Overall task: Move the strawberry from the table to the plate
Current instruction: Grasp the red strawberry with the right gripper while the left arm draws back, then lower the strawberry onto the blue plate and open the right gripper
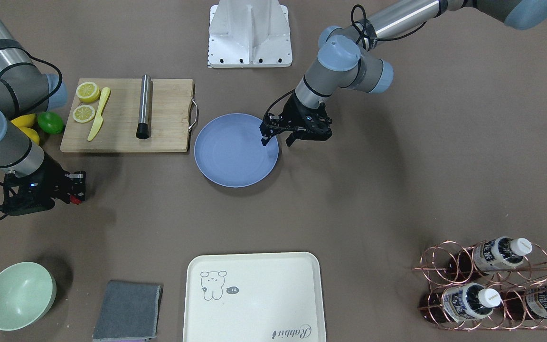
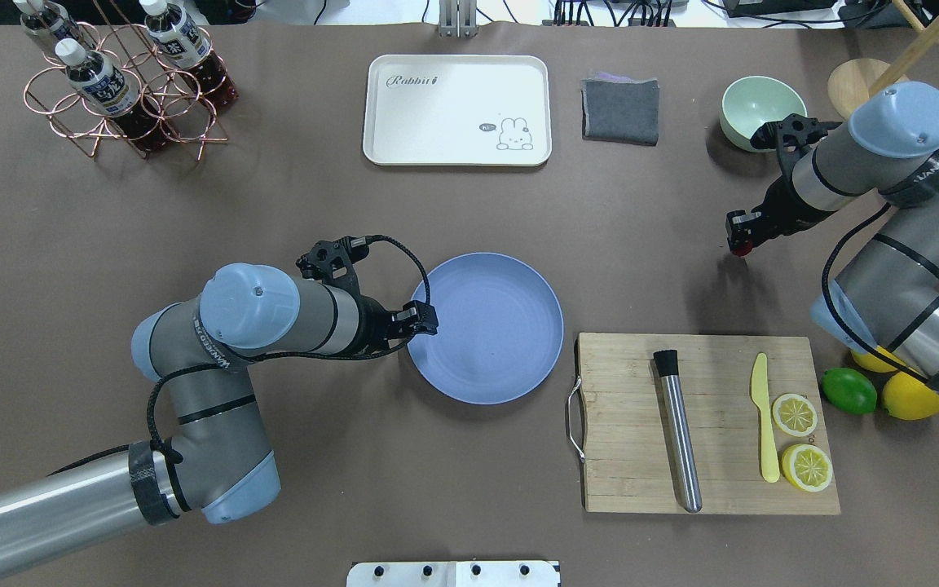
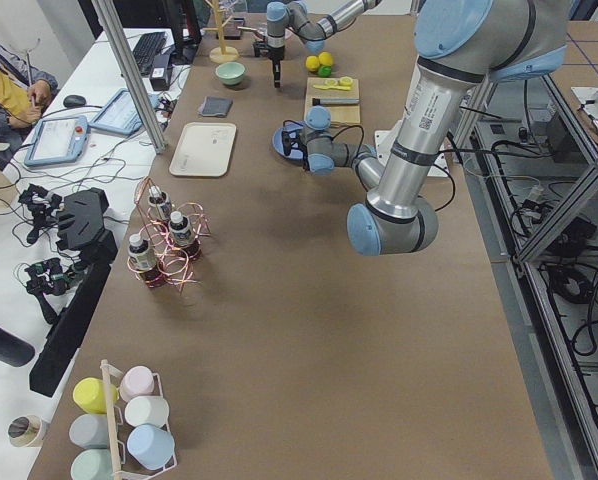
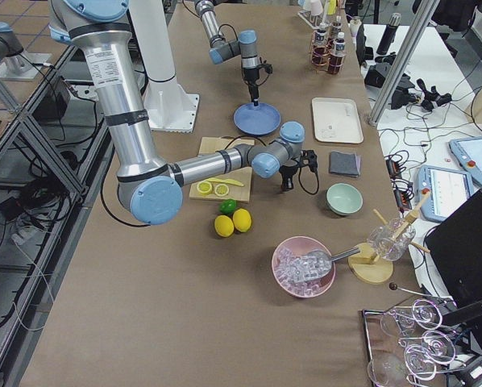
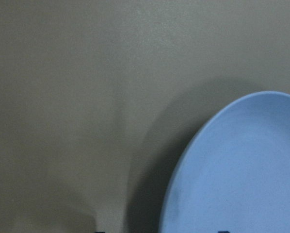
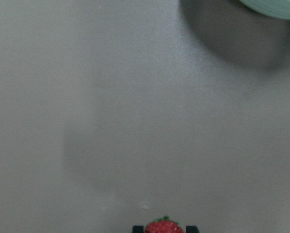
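Note:
The strawberry, small and dark red, sits between my right gripper's fingertips at the bottom of the right wrist view. My right gripper is shut on the strawberry low over the table, far to the right of the plate. Whether the berry touches the table I cannot tell. The round blue-grey plate lies mid-table with nothing on it. My left gripper hangs open over the plate's rim on the robot's left, holding nothing.
A wooden cutting board beside the plate carries a metal cylinder, a yellow knife and lemon halves. A lime and lemons lie beyond it. A mint bowl, grey cloth, cream tray and bottle rack line the far side.

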You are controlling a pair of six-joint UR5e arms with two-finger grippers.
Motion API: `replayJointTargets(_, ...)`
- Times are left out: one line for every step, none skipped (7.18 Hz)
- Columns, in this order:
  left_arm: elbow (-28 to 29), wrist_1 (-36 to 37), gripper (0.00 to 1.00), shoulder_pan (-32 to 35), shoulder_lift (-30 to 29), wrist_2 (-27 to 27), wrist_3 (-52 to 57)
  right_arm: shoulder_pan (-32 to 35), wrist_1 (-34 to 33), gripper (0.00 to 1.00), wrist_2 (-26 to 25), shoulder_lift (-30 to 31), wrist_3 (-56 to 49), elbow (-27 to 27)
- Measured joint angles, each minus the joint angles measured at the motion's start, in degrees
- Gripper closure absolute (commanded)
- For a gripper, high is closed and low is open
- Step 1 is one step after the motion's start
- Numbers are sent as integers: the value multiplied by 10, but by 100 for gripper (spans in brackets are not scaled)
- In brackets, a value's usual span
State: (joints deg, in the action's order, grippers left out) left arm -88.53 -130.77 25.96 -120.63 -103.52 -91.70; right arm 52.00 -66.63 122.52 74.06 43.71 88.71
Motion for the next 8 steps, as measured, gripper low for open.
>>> replayJointTargets(-3,-1,17,11,1,-4,2,-12,-4,100,-1,-10,47,31)
replayJointTargets(-6,-1,17,34,5,-18,9,-39,-5,100,-10,-28,113,59)
replayJointTargets(-13,-1,17,61,17,-39,31,-88,-6,100,-43,-47,188,84)
replayJointTargets(-28,-1,17,92,40,-66,71,-153,-10,100,-99,-68,258,101)
replayJointTargets(-40,-1,17,126,64,-97,108,-214,-26,100,-153,-95,313,108)
replayJointTargets(-46,0,17,154,80,-122,134,-262,-54,100,-195,-126,351,108)
replayJointTargets(-50,-1,15,170,89,-135,149,-295,-78,100,-226,-153,374,104)
replayJointTargets(-57,0,14,177,97,-140,155,-311,-91,100,-242,-167,384,100)
